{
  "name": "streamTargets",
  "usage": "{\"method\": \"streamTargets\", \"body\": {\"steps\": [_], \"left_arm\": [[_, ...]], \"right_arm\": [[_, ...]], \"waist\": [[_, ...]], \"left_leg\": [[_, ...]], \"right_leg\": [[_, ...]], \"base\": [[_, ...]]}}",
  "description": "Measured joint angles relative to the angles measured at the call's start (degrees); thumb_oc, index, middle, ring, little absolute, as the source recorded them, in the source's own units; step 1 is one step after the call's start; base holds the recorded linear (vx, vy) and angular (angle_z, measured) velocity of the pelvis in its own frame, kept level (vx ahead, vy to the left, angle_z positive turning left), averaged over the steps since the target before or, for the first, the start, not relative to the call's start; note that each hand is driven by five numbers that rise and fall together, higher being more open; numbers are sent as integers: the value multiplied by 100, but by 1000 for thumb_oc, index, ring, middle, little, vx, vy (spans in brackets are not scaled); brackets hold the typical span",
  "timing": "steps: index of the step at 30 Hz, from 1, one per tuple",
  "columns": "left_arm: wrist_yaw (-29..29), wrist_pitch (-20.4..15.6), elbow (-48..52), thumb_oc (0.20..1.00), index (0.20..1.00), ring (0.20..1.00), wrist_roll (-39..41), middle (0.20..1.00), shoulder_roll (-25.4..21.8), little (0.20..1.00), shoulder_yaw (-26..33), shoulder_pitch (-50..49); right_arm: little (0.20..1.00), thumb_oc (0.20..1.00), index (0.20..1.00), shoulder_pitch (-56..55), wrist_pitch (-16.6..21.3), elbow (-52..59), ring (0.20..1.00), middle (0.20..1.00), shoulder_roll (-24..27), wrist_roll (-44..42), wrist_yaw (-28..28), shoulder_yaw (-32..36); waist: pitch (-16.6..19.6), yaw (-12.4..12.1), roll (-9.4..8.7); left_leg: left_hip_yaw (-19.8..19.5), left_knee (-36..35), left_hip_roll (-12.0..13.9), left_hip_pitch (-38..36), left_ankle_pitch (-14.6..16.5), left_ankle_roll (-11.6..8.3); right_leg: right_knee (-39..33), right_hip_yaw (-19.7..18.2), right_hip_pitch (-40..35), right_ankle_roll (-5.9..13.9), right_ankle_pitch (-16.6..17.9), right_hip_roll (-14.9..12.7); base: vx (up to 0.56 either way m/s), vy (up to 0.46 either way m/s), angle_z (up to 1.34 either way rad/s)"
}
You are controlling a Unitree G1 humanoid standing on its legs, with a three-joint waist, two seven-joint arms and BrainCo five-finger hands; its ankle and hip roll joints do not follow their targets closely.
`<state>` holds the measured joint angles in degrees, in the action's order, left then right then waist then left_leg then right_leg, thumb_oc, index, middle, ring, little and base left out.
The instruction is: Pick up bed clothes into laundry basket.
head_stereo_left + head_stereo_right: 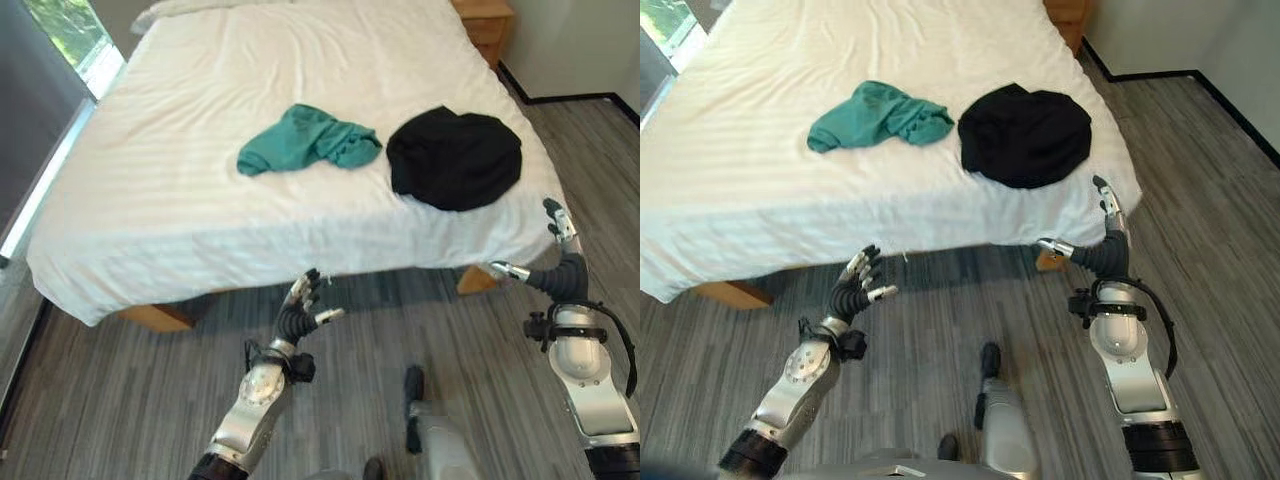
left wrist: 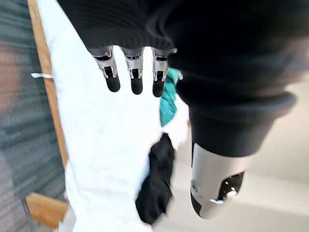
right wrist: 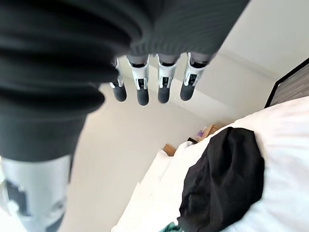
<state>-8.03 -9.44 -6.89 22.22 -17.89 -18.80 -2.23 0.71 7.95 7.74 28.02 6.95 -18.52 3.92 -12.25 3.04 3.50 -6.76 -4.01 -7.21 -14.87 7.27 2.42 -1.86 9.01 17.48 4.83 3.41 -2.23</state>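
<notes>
Left eye view: a white-sheeted bed [image 1: 200,190] fills the upper frame, standing on a grey plank floor [image 1: 120,400]. Two garments lie on the sheet near the bed's near edge: a crumpled teal garment [image 1: 305,138] at about 12 o'clock of the frame, and a black garment [image 1: 455,158] just beside it toward 2 o'clock; whether the two touch cannot be told. A wooden nightstand [image 1: 484,22] sits at the far right corner of the bed. Left hand [image 1: 303,310] is raised at 6 o'clock, below the bed's edge, fingers loosely spread and holding nothing. Right hand [image 1: 558,255] is raised at 4 o'clock, near the bed's near right corner, fingers straight, thumb out, empty. Both hands are clear of the garments.
</notes>
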Motion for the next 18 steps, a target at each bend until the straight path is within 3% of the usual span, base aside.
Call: {"method": "streamTargets", "body": {"steps": [1, 2, 3, 4, 5, 7, 9, 10, 11, 12, 13, 14, 15, 16, 17, 18], "left_arm": [[10, 19, -52, 1000, 1000, 1000, 3, 1000, 72, 1000, 1, -106], [42, 47, -67, 1000, 1000, 1000, 2, 1000, 248, 1000, -92, -204], [57, 54, -20, 1000, 1000, 1000, 4, 1000, 430, 1000, -133, -266], [101, 40, 178, 1000, 1000, 1000, 20, 1000, 381, 1000, -74, -299], [93, 33, 279, 1000, 1000, 1000, 23, 1000, 366, 1000, -49, -222], [55, 0, 483, 1000, 1000, 1000, 31, 1000, 269, 1000, 10, -208], [-11, -2, 625, 1000, 1000, 1000, 252, 1000, -15, 1000, 85, -219], [-30, -5, 621, 1000, 1000, 1000, 253, 1000, -77, 1000, 101, -197], [-65, -2, 621, 1000, 1000, 1000, 268, 1000, -106, 1000, 101, -251], [-69, 0, 606, 1000, 1000, 1000, 420, 1000, -151, 1000, 72, -282], [-74, -3, 608, 1000, 1000, 1000, 451, 1000, -152, 1000, 68, -285], [-81, -7, 551, 1000, 1000, 1000, 463, 1000, -159, 1000, 34, -283], [-71, -11, 403, 1000, 1000, 1000, 463, 1000, -172, 1000, 19, -279], [-77, 26, 282, 1000, 1000, 1000, 465, 1000, -147, 1000, -63, -197], [-62, 43, 289, 1000, 1000, 1000, 528, 1000, -68, 1000, -179, -261], [-48, 42, 284, 1000, 1000, 1000, 618, 1000, -61, 1000, -232, -337]], "right_arm": [[1000, 1000, 1000, 195, -26, -206, 1000, 1000, 2, 111, -95, 123], [1000, 1000, 1000, 209, -119, -406, 1000, 1000, 56, 207, -281, 337], [1000, 1000, 1000, 220, -159, -462, 1000, 1000, 98, 232, -398, 346], [1000, 1000, 1000, 458, -229, -608, 1000, 1000, 98, 463, -563, 165], [1000, 1000, 1000, 503, -295, -603, 1000, 1000, 104, 609, -654, 214], [1000, 1000, 1000, 668, -427, -671, 1000, 1000, 95, 749, -843, 222], [1000, 1000, 1000, 1063, -677, -1093, 1000, 1000, 60, 1013, -1143, 193], [1000, 1000, 1000, 1216, -776, -1280, 1000, 1000, 95, 1057, -1239, 183], [1000, 1000, 1000, 1314, -840, -1383, 1000, 1000, 110, 1070, -1271, 166], [1000, 1000, 1000, 1358, -878, -1544, 1000, 1000, 156, 1116, -1408, 69], [1000, 1000, 1000, 1392, -922, -1625, 1000, 1000, 219, 1113, -1445, -78], [1000, 1000, 1000, 1421, -919, -1819, 1000, 1000, 297, 1113, -1495, -273], [1000, 1000, 1000, 1596, -929, -2185, 1000, 1000, 328, 1114, -1531, -532], [1000, 1000, 1000, 1515, -1025, -2316, 1000, 1000, 372, 1118, -1476, -581], [1000, 1000, 1000, 1117, -1158, -2477, 1000, 1000, 355, 1112, -1456, -590], [1000, 1000, 1000, 986, -1195, -2715, 1000, 1000, 342, 1111, -1443, -716]], "waist": [[31, -13, -67], [69, -71, -107], [184, -161, -18], [203, -326, -76], [167, -376, -153], [114, -569, -236], [-156, -688, -667], [-225, -690, -721], [-242, -703, -728], [-233, -774, -734], [-225, -799, -715], [-157, -832, -622], [-111, -813, -561], [-127, -763, -526], [-61, -764, -496], [5, -770, -469]], "left_leg": [[-84, 24, 6, -251, 91, -133], [-188, 218, 47, -660, 119, -174], [-72, 785, 101, -582, 102, -204], [310, 2718, 97, 256, -59, -422], [398, 4179, 150, 1055, -183, -593], [482, 5259, 153, 2066, -168, -601], [728, 4772, 303, 2860, 90, -570], [784, 4273, 399, 2999, 92, -570], [739, 3826, 522, 3178, 13, -543], [718, 2854, 677, 3223, -81, -435], [621, 2309, 711, 3191, -183, -424], [353, 1582, 702, 3158, -324, -407], [37, 489, 711, 2824, -463, -339], [21, 259, 665, 2790, -595, -344], [292, 644, 571, 2703, -766, -136], [341, 699, 481, 2546, -822, -54]], "right_leg": [[5, -23, -181, -107, 125, 54], [99, -193, -655, -648, 773, 95], [74, -172, -888, -759, 660, 185], [-82, -180, -1254, -935, 439, 279], [-148, -180, -1321, -963, 421, 297], [-151, -256, -1466, -1065, 340, 325], [-177, -521, -1898, -958, 65, 244], [-203, -508, -2043, -931, 46, 258], [-201, -479, -2166, -859, -4, 334], [-322, -483, -2437, -640, -174, 431], [-338, -508, -2546, -690, -275, 485], [-381, -591, -2622, -447, -562, 561], [-377, -632, -2709, -598, -583, 601], [-377, -610, -2782, -815, -609, 623], [-369, -488, -3032, -732, -737, 615], [-356, -483, -3161, -584, -834, 629]], "base": [[677, -289, 87], [408, -228, 74], [392, -277, 52], [279, -293, 20], [203, -216, -6], [169, -55, -17], [213, 30, -16], [209, 81, -24], [449, 216, -53], [459, 225, -70], [346, 171, -68], [244, 69, -72], [154, 30, -62], [231, 104, -46], [125, 94, -26], [161, 125, -23]]}}
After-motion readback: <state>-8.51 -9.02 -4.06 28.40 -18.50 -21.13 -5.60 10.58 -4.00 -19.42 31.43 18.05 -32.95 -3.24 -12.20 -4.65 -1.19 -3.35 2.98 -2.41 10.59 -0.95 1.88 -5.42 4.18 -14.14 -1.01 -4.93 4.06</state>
